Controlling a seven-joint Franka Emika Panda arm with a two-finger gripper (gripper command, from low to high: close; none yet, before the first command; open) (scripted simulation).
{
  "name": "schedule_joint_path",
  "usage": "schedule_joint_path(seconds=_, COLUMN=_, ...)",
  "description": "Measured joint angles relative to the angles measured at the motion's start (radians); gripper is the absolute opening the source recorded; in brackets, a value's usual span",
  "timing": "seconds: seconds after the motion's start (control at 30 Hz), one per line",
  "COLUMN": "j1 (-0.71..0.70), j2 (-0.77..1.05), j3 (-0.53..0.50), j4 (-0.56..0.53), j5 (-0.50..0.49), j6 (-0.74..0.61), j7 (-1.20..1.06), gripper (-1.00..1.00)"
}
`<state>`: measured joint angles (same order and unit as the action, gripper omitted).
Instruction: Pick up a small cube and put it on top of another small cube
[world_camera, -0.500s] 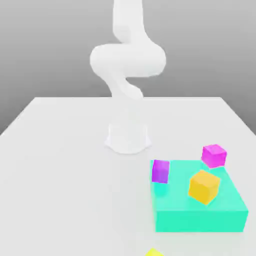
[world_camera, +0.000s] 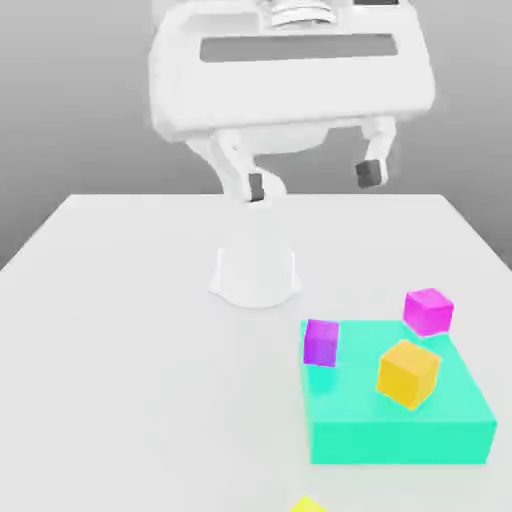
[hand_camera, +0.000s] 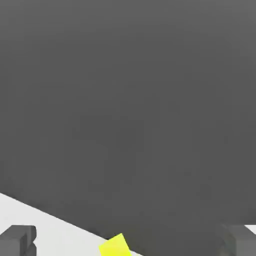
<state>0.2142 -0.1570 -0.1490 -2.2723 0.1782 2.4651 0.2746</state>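
The lemon-yellow cube (world_camera: 308, 505) lies at the table's near edge in the exterior view, only its top corner showing; the hand view catches it too (hand_camera: 115, 246). The amber cube (world_camera: 408, 373) rests tilted on the flat teal block (world_camera: 398, 425). My gripper (world_camera: 313, 179) hangs high above the table far out in front of the arm's base, open, its two dark fingertips (world_camera: 371, 173) wide apart with nothing between them. In the hand view the fingertips (hand_camera: 17, 240) stand far apart, and the gripper (hand_camera: 127, 242) is well away from both cubes.
A purple cube (world_camera: 321, 342) leans at the teal block's far left corner. A magenta cube (world_camera: 428, 310) sits at its far right corner. The arm's white base (world_camera: 255, 272) stands mid-table. The white table (world_camera: 120, 350) stretches to the exterior view's left.
The hand has swung into the exterior view from above, now hanging large far in front of the base with fingers spread. The cubes and the teal block have not moved.
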Motion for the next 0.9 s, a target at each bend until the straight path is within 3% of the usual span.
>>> schedule_joint_path(seconds=0.23, j1=0.023, j2=0.249, j3=0.009, j4=0.009, j5=0.026, j6=0.070, j7=-0.177, gripper=0.00)
schedule_joint_path(seconds=0.5, j1=0.026, j2=0.515, j3=0.020, j4=0.016, j5=-0.059, j6=0.163, j7=-0.298, gripper=0.00)
schedule_joint_path(seconds=0.63, j1=0.010, j2=0.660, j3=0.042, j4=0.043, j5=-0.050, j6=0.263, j7=-0.325, gripper=0.00)
schedule_joint_path(seconds=0.67, j1=0.005, j2=0.689, j3=0.048, j4=0.049, j5=-0.044, j6=0.285, j7=-0.330, gripper=-1.00)
schedule_joint_path(seconds=0.9, j1=0.005, j2=0.692, j3=0.048, j4=0.050, j5=-0.044, j6=0.286, j7=-0.330, gripper=-1.00)
